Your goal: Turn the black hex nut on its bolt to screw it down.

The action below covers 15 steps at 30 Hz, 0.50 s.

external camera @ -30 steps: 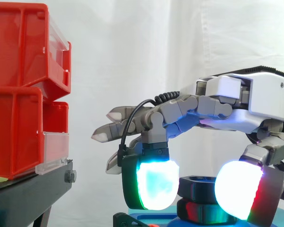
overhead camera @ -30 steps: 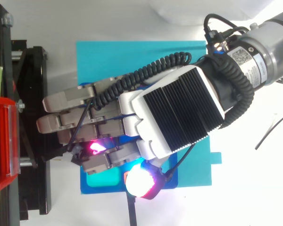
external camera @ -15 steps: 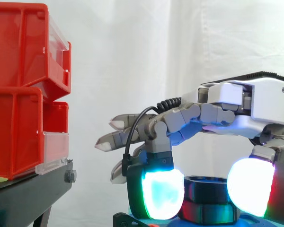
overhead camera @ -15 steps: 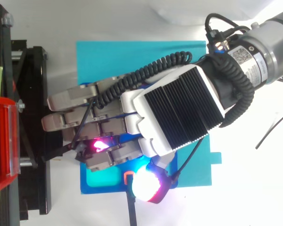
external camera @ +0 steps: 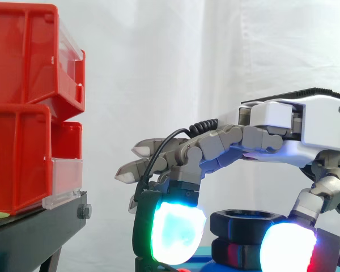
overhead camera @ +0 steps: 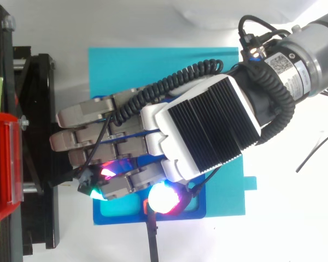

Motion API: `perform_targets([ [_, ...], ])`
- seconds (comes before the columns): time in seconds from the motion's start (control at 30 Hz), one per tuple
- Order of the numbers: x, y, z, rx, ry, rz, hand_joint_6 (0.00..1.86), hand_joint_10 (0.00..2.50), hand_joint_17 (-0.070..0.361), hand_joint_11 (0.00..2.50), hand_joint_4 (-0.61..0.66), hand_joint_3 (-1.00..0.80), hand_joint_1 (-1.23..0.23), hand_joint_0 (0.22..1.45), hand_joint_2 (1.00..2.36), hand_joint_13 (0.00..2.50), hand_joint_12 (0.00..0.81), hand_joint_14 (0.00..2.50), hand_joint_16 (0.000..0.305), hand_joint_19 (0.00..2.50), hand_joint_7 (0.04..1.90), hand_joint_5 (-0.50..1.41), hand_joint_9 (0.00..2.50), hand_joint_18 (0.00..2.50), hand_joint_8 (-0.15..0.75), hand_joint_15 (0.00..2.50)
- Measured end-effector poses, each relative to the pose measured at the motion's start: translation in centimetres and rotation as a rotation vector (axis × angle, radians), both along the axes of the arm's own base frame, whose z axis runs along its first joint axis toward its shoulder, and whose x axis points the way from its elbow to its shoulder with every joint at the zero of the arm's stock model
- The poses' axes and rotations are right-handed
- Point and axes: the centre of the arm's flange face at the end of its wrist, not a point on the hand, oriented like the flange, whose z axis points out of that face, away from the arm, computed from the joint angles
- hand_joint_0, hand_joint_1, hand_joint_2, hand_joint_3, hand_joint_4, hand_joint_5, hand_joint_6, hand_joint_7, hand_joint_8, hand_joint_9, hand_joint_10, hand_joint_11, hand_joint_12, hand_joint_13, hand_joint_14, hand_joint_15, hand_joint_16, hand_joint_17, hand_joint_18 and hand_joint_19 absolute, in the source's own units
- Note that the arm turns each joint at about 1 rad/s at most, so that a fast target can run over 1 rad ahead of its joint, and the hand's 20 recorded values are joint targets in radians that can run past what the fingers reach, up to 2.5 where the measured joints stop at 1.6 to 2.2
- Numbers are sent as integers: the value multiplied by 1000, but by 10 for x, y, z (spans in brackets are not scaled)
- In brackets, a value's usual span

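One black hex nut (external camera: pixel 242 220) sits atop a black hex-shaped piece (external camera: pixel 232 253) on the blue base plate (overhead camera: pixel 186 216), straight below the downturned palm of the grey-and-white robot hand (external camera: pixel 306 127), its turning axis vertical. Whether the hand actually grips the nut, I cannot tell. Against half a second ago, more of the nut's left flank shows; the palm has barely shifted.

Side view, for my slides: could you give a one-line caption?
Robot hand poised over the black hex nut, beside stacked red bins on a black stand.
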Motion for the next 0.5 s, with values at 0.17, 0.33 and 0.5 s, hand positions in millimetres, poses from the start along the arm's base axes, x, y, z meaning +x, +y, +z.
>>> perform_targets([
  [0.17, 0, 0, 0, 0, -1, 0, 503, 6, 147, 170, 197, -500, -467, 403, 1000, 287, 338, 0, 65, 0, 955, -203, 557, 133, 246, 0],
  [0.33, 0, 0, 0, 0, 0, 0, 503, 6, 154, 171, 222, -500, -287, 379, 1000, 295, 353, 0, 68, 0, 968, -184, 592, 128, 267, 0],
  [0.5, 0, 0, 1, 0, 2, 0, 503, 5, 155, 166, 222, -500, -262, 377, 1000, 295, 355, 0, 69, 0, 959, -183, 603, 123, 271, 0],
])
